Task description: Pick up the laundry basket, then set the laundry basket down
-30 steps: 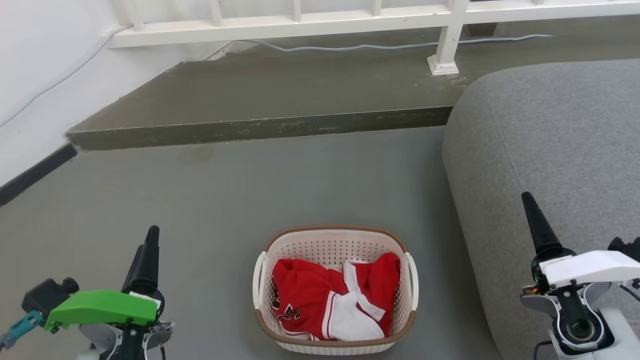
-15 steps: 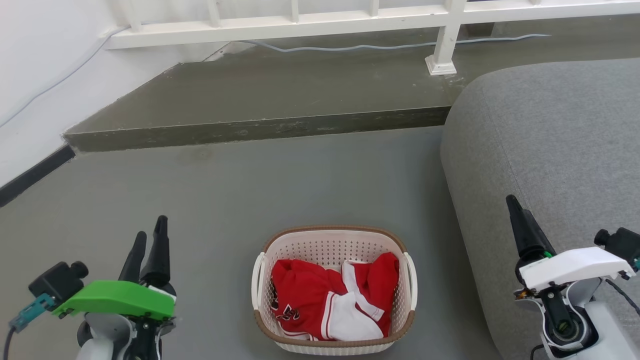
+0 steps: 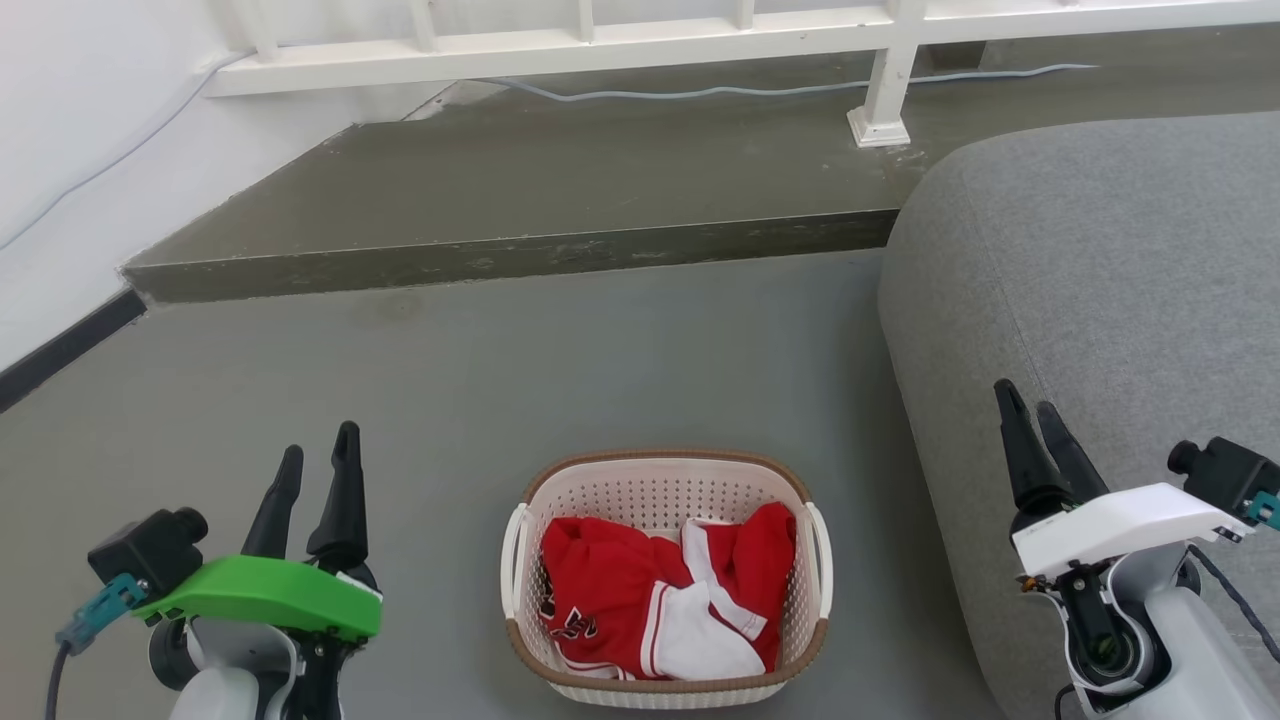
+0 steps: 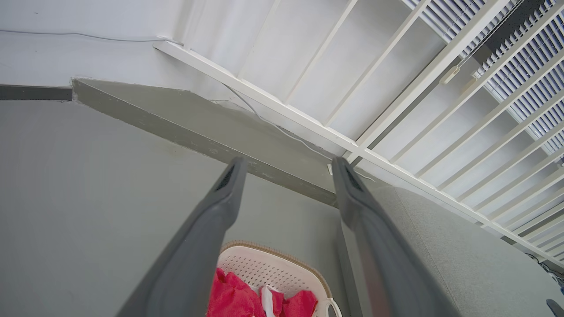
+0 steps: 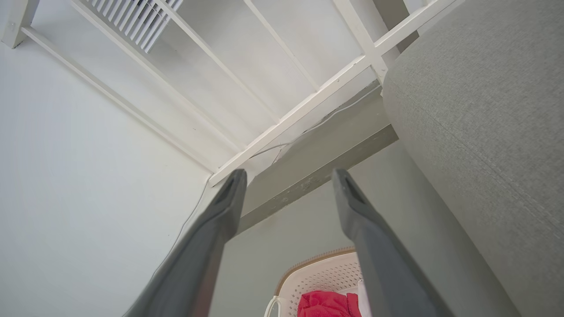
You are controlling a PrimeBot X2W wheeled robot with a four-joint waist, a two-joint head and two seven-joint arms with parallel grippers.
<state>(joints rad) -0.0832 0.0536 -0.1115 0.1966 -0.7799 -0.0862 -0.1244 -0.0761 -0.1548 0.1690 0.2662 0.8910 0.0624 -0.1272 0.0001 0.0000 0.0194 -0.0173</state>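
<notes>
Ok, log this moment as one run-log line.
phase: pre-grasp | left gripper: open, empty | right gripper: open, empty | laundry basket: on floor between them, untouched, red-and-white clothes inside

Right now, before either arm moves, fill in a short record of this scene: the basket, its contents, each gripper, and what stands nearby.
Basket: oval cream-white perforated plastic laundry basket with brown rim, upright on the grey floor
Contents: crumpled red and white garment
Left gripper: open, left of the basket, apart from it
Right gripper: open, right of the basket, apart from it
Nearby: grey fabric sofa on the basket's right
Task status: basket not yet grasped
</notes>
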